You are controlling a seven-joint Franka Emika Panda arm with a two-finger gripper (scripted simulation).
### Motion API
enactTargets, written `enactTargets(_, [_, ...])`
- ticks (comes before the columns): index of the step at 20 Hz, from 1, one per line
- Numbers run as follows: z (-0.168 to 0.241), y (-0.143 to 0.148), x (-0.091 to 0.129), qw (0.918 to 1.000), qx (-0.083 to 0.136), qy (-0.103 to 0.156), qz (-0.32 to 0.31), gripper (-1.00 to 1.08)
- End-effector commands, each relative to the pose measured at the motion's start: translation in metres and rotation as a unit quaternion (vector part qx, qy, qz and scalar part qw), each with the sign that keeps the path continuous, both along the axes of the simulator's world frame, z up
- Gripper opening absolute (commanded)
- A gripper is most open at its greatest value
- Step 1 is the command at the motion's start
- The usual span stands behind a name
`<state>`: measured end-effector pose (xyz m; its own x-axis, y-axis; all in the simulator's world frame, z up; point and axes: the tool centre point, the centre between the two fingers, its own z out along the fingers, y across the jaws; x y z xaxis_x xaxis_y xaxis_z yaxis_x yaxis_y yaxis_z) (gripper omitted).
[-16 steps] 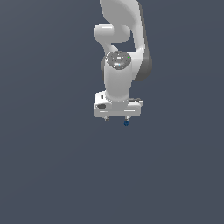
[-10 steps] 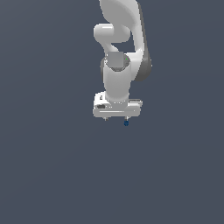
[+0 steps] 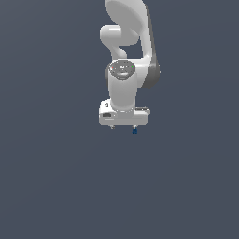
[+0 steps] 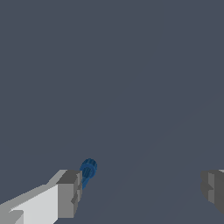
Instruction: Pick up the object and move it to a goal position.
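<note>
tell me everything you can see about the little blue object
The blue object is a tiny, dark blue, roundish blob with faint ribbing, far smaller than the white tool. In the wrist view it sits right beside one grey fingertip, not centred in the wide gap; whether they touch is unclear. Nothing grips it.

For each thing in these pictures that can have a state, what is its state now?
gripper: open, jaws wide apart, nothing held between them.
blue object: not grasped; in the wrist view it sits right beside one fingertip, off to the side of the gap, not centred in it. Whether they touch cannot be told.
arm: pointing down, gripper low, the blue object just under its edge toward the exterior view's right.
</note>
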<state>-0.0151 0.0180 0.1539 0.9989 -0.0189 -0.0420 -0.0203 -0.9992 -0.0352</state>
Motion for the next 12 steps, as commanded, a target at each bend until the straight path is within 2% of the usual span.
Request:
enactTargets(1, [-0.003,0.004,-0.002,1.0,-0.001,-0.001,0.002,1.0])
enactTargets(7, [-0.019,0.021,-0.016,0.9999,-0.007,-0.005,0.009,1.0])
enactTargets(12, [-0.038,0.044,-0.037,0.9996,-0.012,-0.012,0.021,1.0])
